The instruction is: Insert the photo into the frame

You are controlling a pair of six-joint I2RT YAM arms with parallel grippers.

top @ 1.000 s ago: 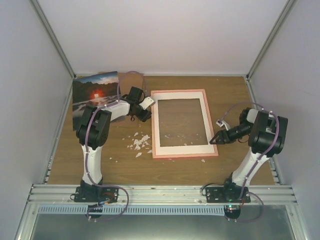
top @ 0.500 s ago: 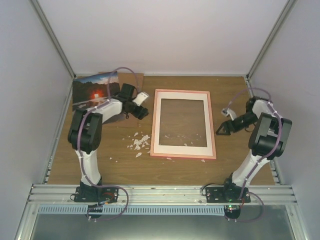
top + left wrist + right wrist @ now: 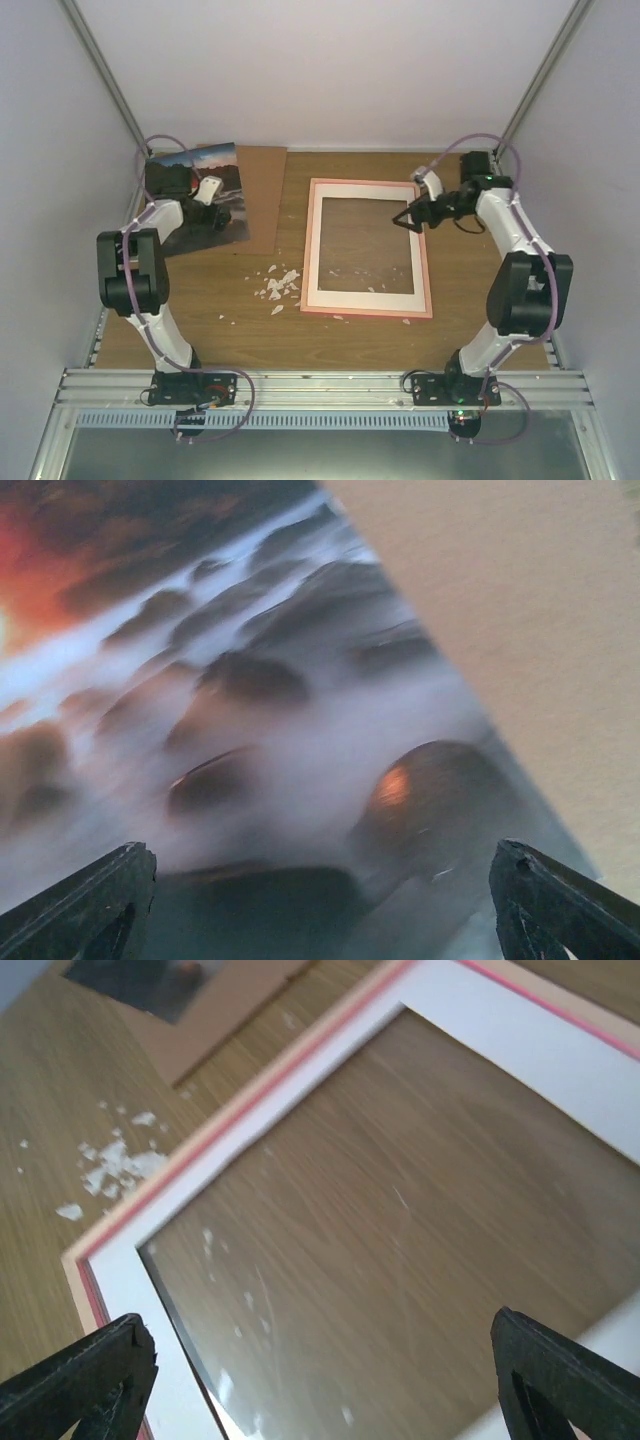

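Nearest on the wooden table [image 3: 330,335], a scatter of white crumbs [image 3: 280,285] lies just left of the frame's near left corner. The pink frame [image 3: 366,314] lies flat at the middle of the table, slightly right, with the white mat [image 3: 362,297] inside its edges and bare wood showing through the clear pane. Farther back, the right gripper [image 3: 408,218] hangs over the frame's far right corner. In the right wrist view its fingers are spread wide and hold nothing, with pane and mat below them. At the far left, the photo [image 3: 222,162] lies on the brown backing board [image 3: 264,200], well apart from the frame, and a strip of the board shows between them. The left gripper [image 3: 216,213] is over the photo. Its wrist view shows both fingers spread wide with the misty print [image 3: 250,700] filling the space between them and the board [image 3: 520,610] to the right. Whether the fingertips touch the paper cannot be told.
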